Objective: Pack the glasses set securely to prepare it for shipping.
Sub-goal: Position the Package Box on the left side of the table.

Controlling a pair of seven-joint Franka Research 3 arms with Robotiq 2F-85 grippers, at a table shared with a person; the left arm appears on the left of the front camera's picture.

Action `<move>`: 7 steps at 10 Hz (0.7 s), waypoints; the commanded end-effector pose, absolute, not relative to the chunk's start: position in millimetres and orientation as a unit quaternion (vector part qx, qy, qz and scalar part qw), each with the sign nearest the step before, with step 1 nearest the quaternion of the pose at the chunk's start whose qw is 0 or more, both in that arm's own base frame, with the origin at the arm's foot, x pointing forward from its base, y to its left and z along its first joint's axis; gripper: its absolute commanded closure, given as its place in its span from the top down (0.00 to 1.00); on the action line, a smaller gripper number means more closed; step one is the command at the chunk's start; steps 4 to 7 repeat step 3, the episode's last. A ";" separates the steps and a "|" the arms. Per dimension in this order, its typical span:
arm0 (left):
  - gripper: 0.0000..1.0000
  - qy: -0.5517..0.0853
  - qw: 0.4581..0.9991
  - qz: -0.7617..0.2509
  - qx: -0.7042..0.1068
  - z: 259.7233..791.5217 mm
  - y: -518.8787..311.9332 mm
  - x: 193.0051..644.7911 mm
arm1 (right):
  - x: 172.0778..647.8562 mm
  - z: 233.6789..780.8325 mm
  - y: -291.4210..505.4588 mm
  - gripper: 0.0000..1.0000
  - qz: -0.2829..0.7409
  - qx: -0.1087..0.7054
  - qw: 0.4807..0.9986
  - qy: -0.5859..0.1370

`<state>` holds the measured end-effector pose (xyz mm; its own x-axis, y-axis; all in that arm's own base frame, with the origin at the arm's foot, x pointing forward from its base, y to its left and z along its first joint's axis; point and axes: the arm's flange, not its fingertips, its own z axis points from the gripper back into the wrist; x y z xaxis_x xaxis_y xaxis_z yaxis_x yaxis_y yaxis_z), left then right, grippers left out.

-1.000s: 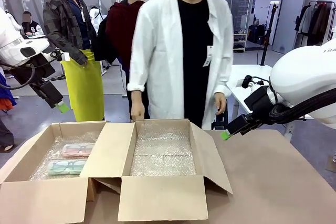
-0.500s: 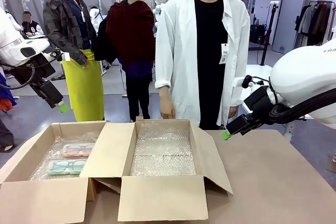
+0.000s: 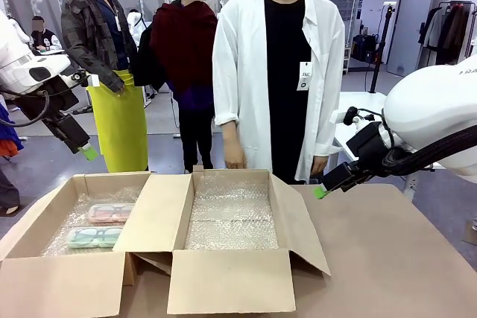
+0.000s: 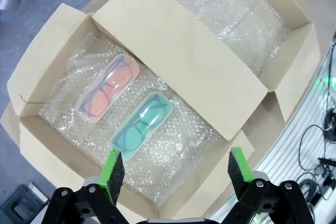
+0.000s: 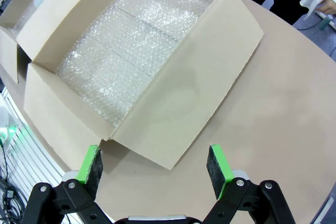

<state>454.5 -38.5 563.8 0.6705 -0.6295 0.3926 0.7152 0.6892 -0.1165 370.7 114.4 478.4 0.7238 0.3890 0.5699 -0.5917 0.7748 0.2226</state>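
From the front we see two open cardboard boxes side by side on the bench (image 3: 387, 258). The left box (image 3: 45, 214) is lined with bubble wrap and holds the pink case (image 3: 110, 213) with the green case (image 3: 94, 237) just nearer to us, both lying flat and apart from the box walls. The right box (image 3: 294, 217) holds only bubble wrap; its flaps splay outward, one lying over the shared edge between the boxes. Our left gripper (image 3: 88, 153) hangs high, above the far left corner of the left box. Our right gripper (image 3: 320, 192) hovers off the right box's far right edge. A person (image 3: 279, 72) in a white coat stands at the far side, hands down. Bare bench stretches to the right of the boxes.

In the left wrist view, our left gripper (image 4: 176, 167) has its fingers (image 4: 112, 169) spread wide, gripping nothing, above the near wall of the left box (image 4: 47, 45). The pink case (image 4: 108, 88) and green case (image 4: 141, 123) lie parallel, just beside each other without touching, with bubble wrap showing all round them.

In the right wrist view, our right gripper (image 5: 155, 164) has its fingers (image 5: 217, 163) spread wide and empty over the bench (image 5: 283, 103), above an outward flap of the right box (image 5: 178, 98).
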 end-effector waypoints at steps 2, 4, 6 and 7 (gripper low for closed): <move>1.00 -0.165 0.905 -0.370 -0.128 565.9 -37.4 454.4 | 366.7 476.7 118.1 1.00 0.262 0.195 0.910 -0.257; 1.00 -0.165 0.905 -0.370 -0.128 565.9 -37.4 454.4 | 366.7 476.7 118.1 1.00 0.262 0.195 0.910 -0.257; 1.00 -0.165 0.905 -0.370 -0.128 565.9 -37.4 454.4 | 366.7 476.7 118.1 1.00 0.262 0.195 0.910 -0.257; 1.00 -0.165 0.905 -0.370 -0.128 565.9 -37.4 454.4 | 366.7 476.7 118.1 1.00 0.262 0.195 0.910 -0.257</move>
